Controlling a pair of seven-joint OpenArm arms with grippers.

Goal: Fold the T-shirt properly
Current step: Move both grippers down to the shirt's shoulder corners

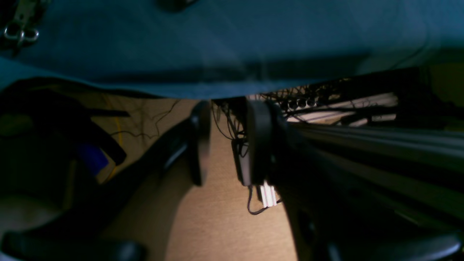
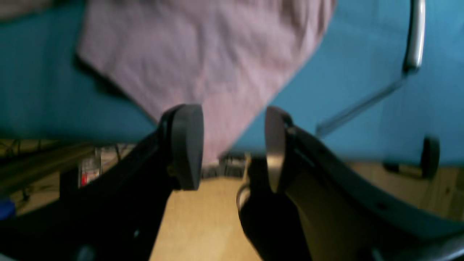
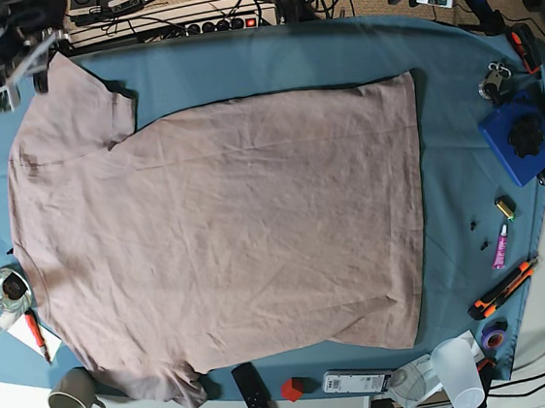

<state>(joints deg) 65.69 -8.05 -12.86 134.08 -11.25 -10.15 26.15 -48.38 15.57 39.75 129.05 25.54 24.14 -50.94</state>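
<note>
Pink cotton fills my base view: the shirt [image 3: 227, 238] lies spread flat on the blue cloth [image 3: 452, 146], collar side toward the right claw [image 2: 233, 145]. That claw hangs just off the cloth's far edge, jaws apart and holding nothing; a sleeve corner [image 2: 203, 72] sits just beyond its tips. My left claw [image 1: 228, 141] is past the far edge too, jaws parted and empty, with only cloth ahead of it and the shirt well apart. A blue box [image 3: 517, 139] sits nearer that claw.
</note>
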